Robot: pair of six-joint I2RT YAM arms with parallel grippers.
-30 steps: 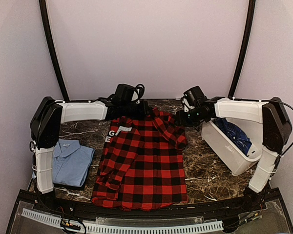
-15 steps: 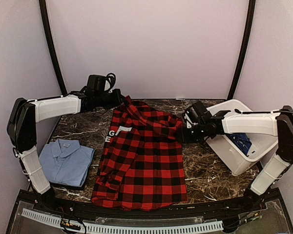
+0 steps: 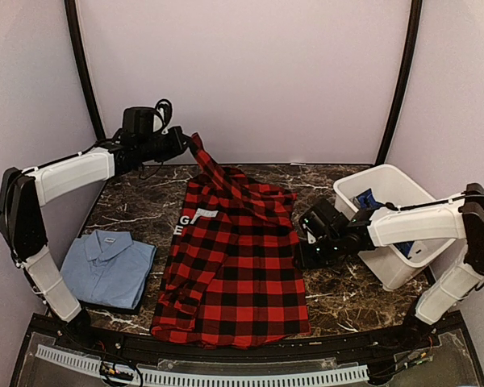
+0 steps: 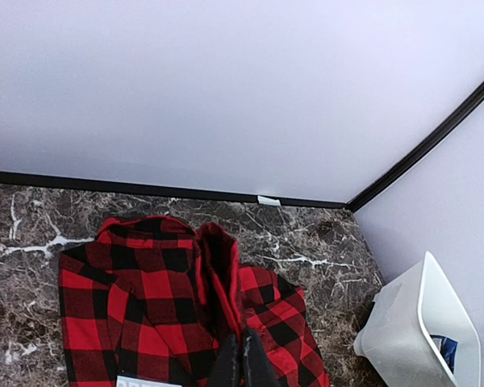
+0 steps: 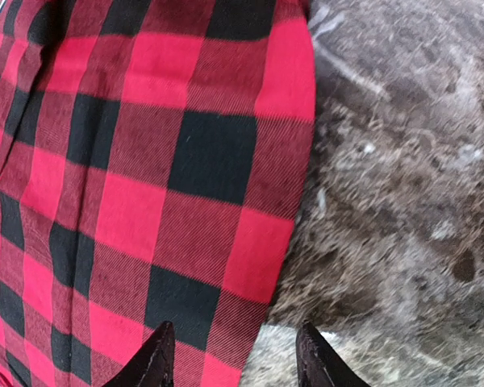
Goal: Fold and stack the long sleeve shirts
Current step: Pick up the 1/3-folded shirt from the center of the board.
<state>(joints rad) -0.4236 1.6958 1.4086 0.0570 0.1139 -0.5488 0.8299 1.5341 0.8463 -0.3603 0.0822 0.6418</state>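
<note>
- Left pincer [image 3: 187,144], clamped shut on a corner of the red-and-black checked flannel shirt [image 3: 234,266], holds that cloth raised; the rest drapes below it onto the dark marble table [image 3: 339,294].
- Right pincer [image 5: 234,355], half open (gripping nothing), hangs low over the shirt's right edge; contact cannot be told.
- Folded light blue collared shirt [image 3: 109,270] lies well apart from the left pincer; white plastic bin [image 3: 391,266] sits just beside the right.
</note>
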